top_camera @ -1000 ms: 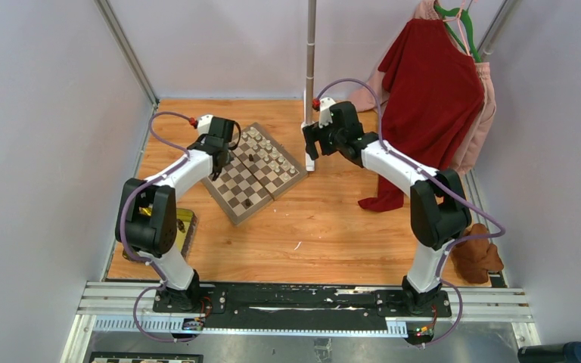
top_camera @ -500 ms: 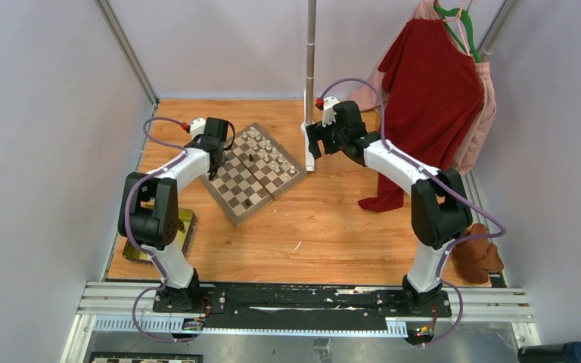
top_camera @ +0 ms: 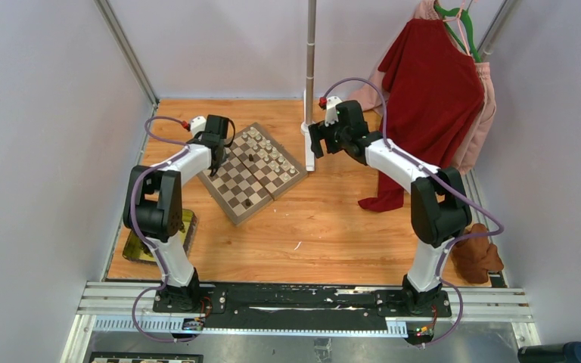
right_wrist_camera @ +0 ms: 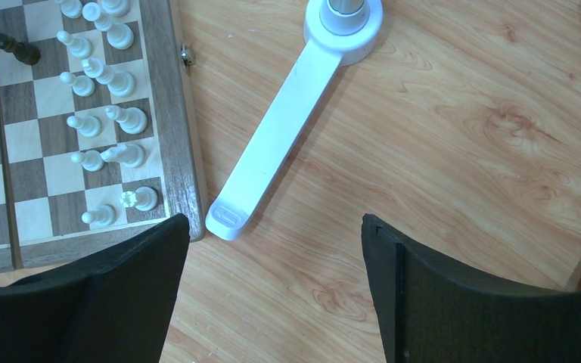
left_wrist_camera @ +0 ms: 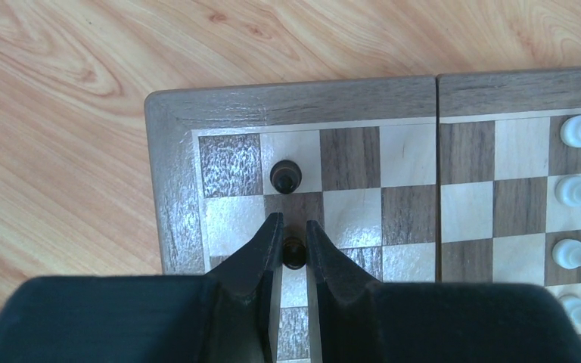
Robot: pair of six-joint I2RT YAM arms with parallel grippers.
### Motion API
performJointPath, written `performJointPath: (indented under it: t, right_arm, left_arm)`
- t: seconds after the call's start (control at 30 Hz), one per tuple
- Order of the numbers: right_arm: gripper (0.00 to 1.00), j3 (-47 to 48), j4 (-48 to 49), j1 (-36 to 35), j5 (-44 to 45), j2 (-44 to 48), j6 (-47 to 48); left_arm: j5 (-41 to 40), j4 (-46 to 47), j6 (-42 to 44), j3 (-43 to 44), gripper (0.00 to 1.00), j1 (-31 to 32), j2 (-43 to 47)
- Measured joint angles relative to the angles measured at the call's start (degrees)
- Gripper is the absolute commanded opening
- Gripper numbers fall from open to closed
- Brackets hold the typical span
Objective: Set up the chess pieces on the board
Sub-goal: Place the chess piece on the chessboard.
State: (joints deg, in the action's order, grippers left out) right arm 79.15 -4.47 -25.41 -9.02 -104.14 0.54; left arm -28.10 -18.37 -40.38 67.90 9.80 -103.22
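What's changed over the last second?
The left end effector, shut on a dark piece, crept a little farther back and left along the board edge. The right end effector, jaws open, drifted slightly right, away from the board. Nothing was grasped or released. The white pieces stayed put.

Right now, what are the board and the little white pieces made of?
Board: wood, going by the grain lines in its rim and squares, with a soft sheen. White pieces: smooth, cream and slightly shiny, with turned shapes. They could be painted wood or plastic; I cannot tell which.
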Motion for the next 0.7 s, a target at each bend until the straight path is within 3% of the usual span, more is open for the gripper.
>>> performJointPath:
  t: [0.7]
  right_arm:
    - [0.89, 0.0, 0.4, 1.6, -1.5, -1.9, 0.0]
  left_arm:
    - [-0.6, 0.0, -0.3, 1.9, 0.12, 0.0, -1.3]
